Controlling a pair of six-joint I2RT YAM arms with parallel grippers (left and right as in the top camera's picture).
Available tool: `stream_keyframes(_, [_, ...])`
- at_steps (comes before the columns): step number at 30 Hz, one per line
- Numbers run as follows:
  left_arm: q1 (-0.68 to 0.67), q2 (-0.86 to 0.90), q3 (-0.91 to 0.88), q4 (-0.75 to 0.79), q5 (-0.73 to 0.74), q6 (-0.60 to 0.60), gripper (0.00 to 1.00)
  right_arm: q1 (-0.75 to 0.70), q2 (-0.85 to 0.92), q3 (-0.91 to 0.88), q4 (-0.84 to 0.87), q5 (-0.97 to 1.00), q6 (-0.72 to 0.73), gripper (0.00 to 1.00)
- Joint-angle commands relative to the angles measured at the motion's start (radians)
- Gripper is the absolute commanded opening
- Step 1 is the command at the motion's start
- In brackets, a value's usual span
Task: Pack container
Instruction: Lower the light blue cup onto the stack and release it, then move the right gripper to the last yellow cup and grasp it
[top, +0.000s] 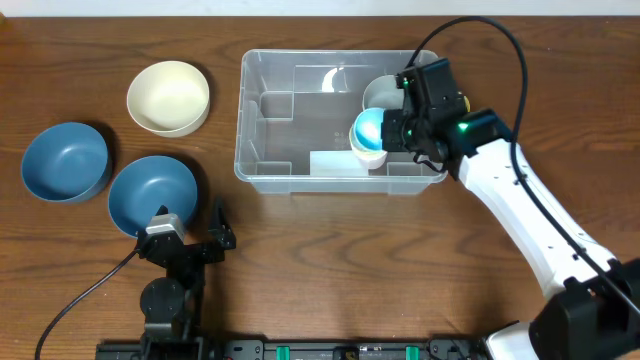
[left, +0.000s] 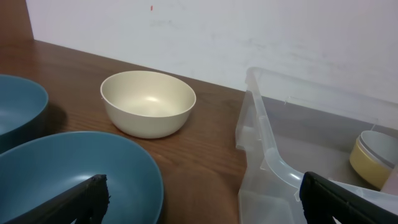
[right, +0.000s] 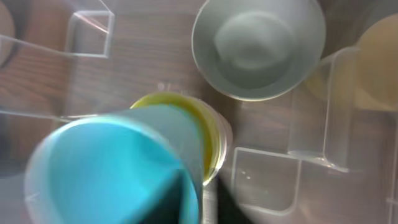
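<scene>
The clear container (top: 241, 110) stands at the middle back of the table; its near corner is seen in the left wrist view as the container's rim (left: 267, 149). My right gripper (top: 392, 130) is inside its right end, with a dark finger on each side of the rim of a cup that is blue inside, the blue cup (top: 368, 130). In the blurred right wrist view the blue cup (right: 112, 168) sits over a yellow cup (right: 211, 130), and the right gripper (right: 202, 208) shows no clear gap. My left gripper (top: 192, 222) rests open and empty at the front left, its fingertips (left: 81, 199) wide apart.
A pale grey bowl (right: 258, 46) lies in the container behind the cups, and a cream-yellow piece (right: 379, 62) lies to its right. On the table to the left are a cream bowl (top: 168, 96) and two blue bowls (top: 65, 160) (top: 152, 192). The nearer blue bowl (left: 74, 174) lies under my left finger.
</scene>
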Motion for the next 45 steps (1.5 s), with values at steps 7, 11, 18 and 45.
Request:
stream_keyframes(7, [0.004,-0.006,-0.028,-0.025,-0.002,-0.009,0.98,0.003,0.006,0.008,0.007,0.016,0.006,0.50])
stream_keyframes(11, [0.004,-0.006,-0.028,-0.025,-0.002,-0.009,0.98,-0.018,-0.002,0.041,-0.008,0.037,0.003,0.55])
stream_keyframes(18, [0.004,-0.006,-0.028,-0.025,-0.002,-0.009,0.98,-0.148,-0.004,0.155,-0.062,0.075,0.008,0.68])
stream_keyframes(45, [0.004,-0.006,-0.028,-0.025,-0.002,-0.009,0.98,-0.389,0.320,0.156,-0.032,0.075,0.034,0.61])
